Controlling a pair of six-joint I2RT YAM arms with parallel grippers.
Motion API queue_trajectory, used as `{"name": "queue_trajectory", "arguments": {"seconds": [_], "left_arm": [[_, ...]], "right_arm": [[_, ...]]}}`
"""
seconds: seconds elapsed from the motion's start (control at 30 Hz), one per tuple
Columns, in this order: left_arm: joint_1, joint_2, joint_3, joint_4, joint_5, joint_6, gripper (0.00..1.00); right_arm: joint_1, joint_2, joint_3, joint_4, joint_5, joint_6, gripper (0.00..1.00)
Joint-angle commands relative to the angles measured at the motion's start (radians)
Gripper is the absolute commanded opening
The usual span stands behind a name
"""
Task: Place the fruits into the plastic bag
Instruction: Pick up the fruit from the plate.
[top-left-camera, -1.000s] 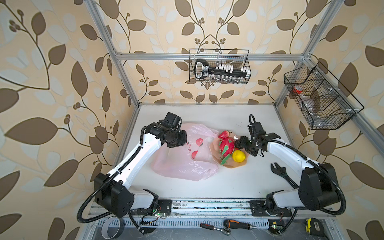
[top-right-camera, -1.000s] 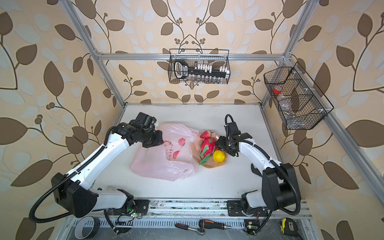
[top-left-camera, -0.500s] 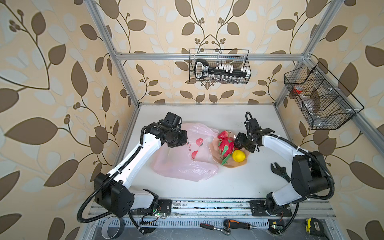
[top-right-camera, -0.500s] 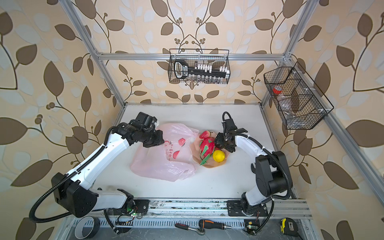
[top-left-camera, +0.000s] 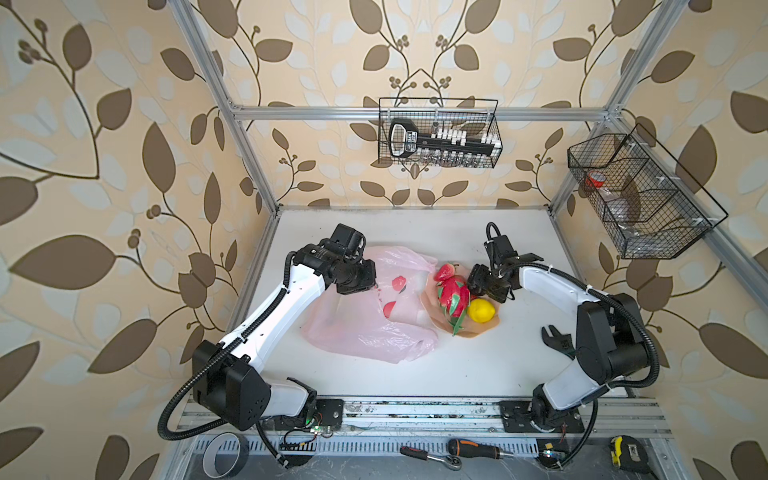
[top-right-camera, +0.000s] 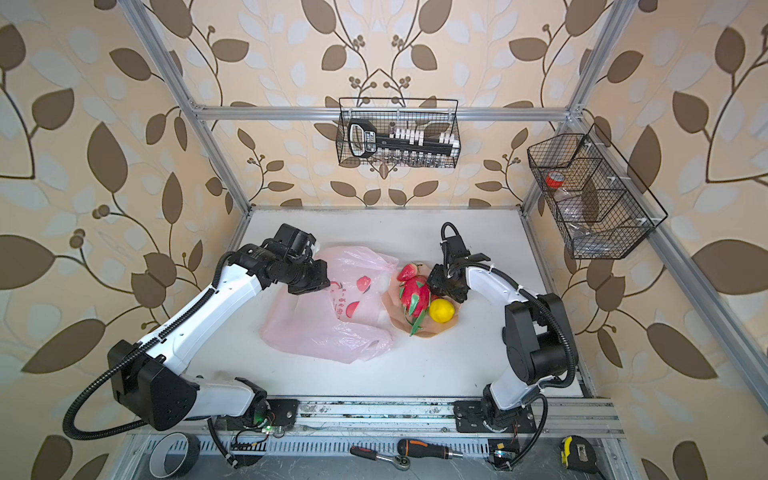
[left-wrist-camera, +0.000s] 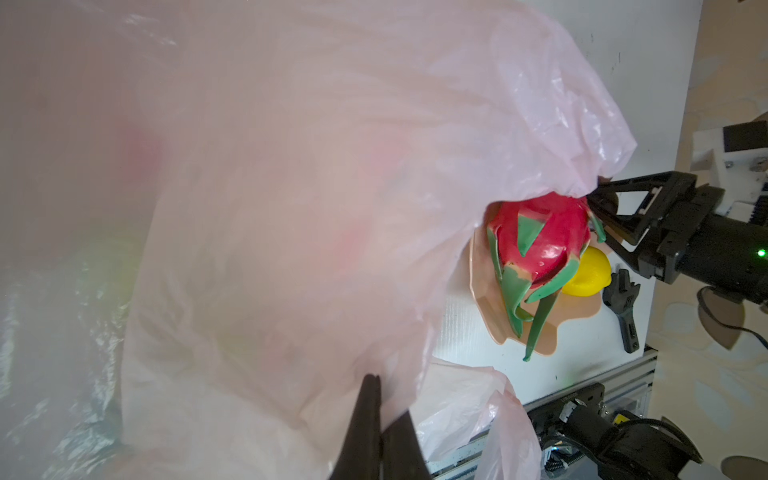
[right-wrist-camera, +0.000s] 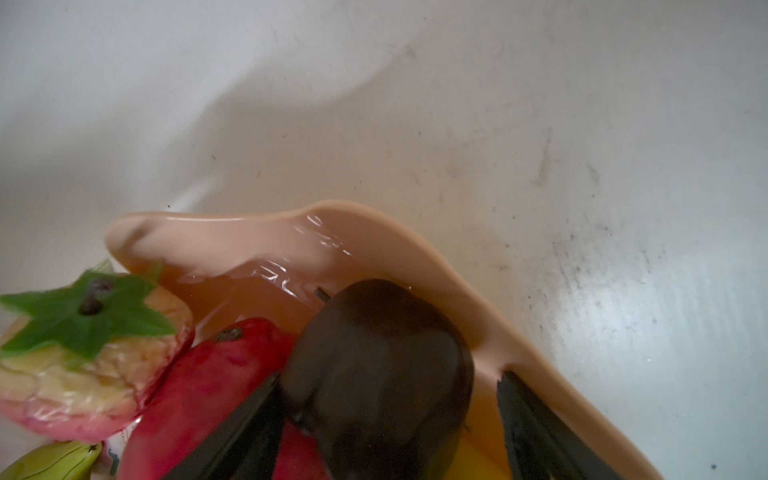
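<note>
The pale-pink plastic bag (top-left-camera: 365, 328) (top-right-camera: 316, 328) lies left of centre, and my left gripper (top-left-camera: 365, 286) (left-wrist-camera: 376, 378) is shut on its raised edge. The fruits sit on a peach plate (top-left-camera: 478, 330) (right-wrist-camera: 374, 232) to the right of the bag. Among them are a red-and-green dragon fruit (top-left-camera: 453, 293) (left-wrist-camera: 540, 237), a yellow lemon (top-left-camera: 481, 311), a strawberry (top-left-camera: 444, 271) and a dark brown fruit (right-wrist-camera: 374, 353). My right gripper (top-left-camera: 478, 282) (right-wrist-camera: 388, 376) is low over the plate's far right side. It stands open astride the dark brown fruit, with a gap at one finger.
A black wrench (top-left-camera: 555, 340) lies on the table to the right of the plate. Wire baskets hang on the back wall (top-left-camera: 438, 139) and on the right wall (top-left-camera: 640, 199). Hand tools (top-left-camera: 473, 449) lie below the front rail.
My right gripper has moved left and down onto the plate, beside the dragon fruit. The left gripper and the bag have stayed where they were.
</note>
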Motion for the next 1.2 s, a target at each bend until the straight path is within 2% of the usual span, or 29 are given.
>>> {"name": "queue_trajectory", "arguments": {"seconds": [0.0, 0.17, 0.97, 1.07, 1.17], "left_arm": [[-0.006, 0.001, 0.014, 0.007, 0.018, 0.022, 0.0], [-0.006, -0.002, 0.013, 0.004, 0.017, 0.022, 0.0], [-0.005, -0.015, 0.01, -0.002, 0.017, 0.025, 0.0], [-0.005, -0.012, 0.012, 0.0, 0.018, 0.024, 0.0], [-0.005, -0.007, 0.016, -0.001, 0.019, 0.024, 0.0]], "right_arm": [[0.005, 0.02, 0.019, -0.028, 0.04, 0.009, 0.75], [0.01, 0.003, 0.027, -0.027, 0.054, 0.005, 0.63], [0.015, -0.224, 0.054, -0.057, 0.021, 0.006, 0.56], [0.001, -0.247, 0.038, -0.049, -0.015, 0.021, 0.55], [-0.029, -0.286, -0.029, 0.033, -0.108, 0.072, 0.55]]}}
